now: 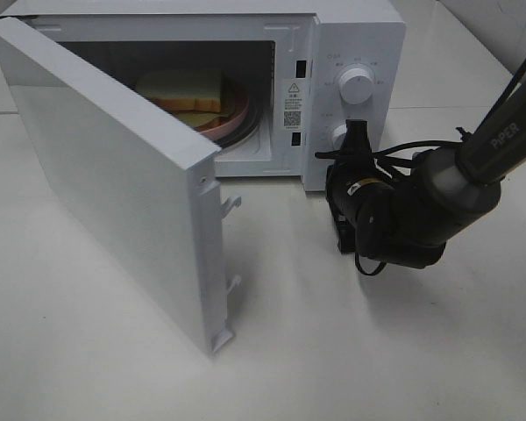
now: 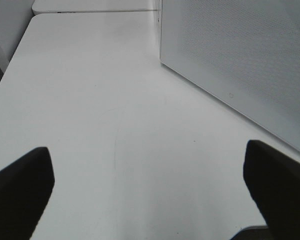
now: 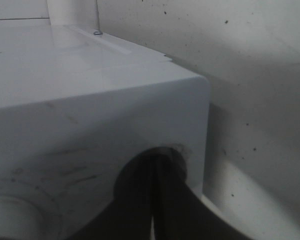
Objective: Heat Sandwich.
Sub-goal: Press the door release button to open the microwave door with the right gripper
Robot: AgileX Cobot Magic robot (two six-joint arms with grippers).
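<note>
Microwave (image 1: 355,48) open: sandwich (image 1: 182,90) on plate (image 1: 234,123) inside | left pincer (image 2: 149,187) apart | right pincer (image 3: 154,175) together

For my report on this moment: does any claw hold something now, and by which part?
Nothing is held. The left claw is open over the table; the right claw is shut on nothing, close to the microwave front.

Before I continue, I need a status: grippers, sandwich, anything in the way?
Left gripper open, empty, over table. Right gripper shut, by lower knob. Sandwich inside microwave, on plate. Door open.
</note>
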